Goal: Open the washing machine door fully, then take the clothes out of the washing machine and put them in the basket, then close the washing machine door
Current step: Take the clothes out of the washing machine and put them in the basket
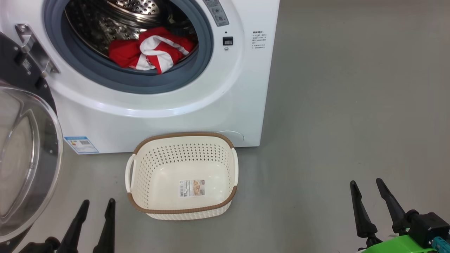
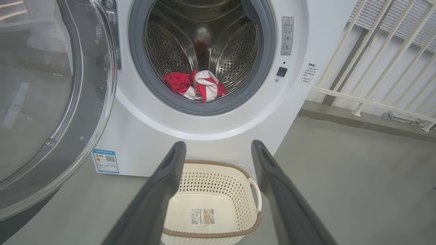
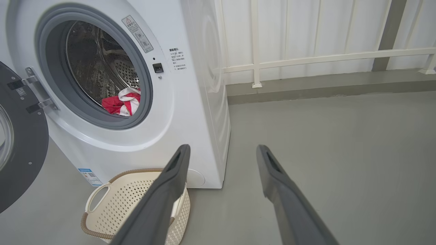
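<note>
The white washing machine [image 1: 168, 116] [image 2: 143, 136] [image 3: 184, 112] stands with its door [image 1: 24, 151] [image 2: 44, 102] [image 3: 17, 143] swung open to the left. Red clothes with white trim [image 1: 151, 51] [image 2: 196, 85] [image 3: 122, 103] lie at the front of the steel drum. An empty cream basket [image 1: 182, 207] [image 2: 238, 190] [image 3: 112, 204] sits on the floor right in front of the machine. My left gripper [image 1: 99, 202] [image 2: 218, 144] is open, low and left of the basket. My right gripper [image 1: 366, 182] [image 3: 223, 148] is open, well to the basket's right, holding nothing.
Grey floor [image 1: 351, 105] spreads to the right of the machine. A white railing and panelled wall [image 3: 306, 58] [image 2: 381, 75] stand behind and to the right. A blue label [image 1: 81, 144] sits low on the machine's front.
</note>
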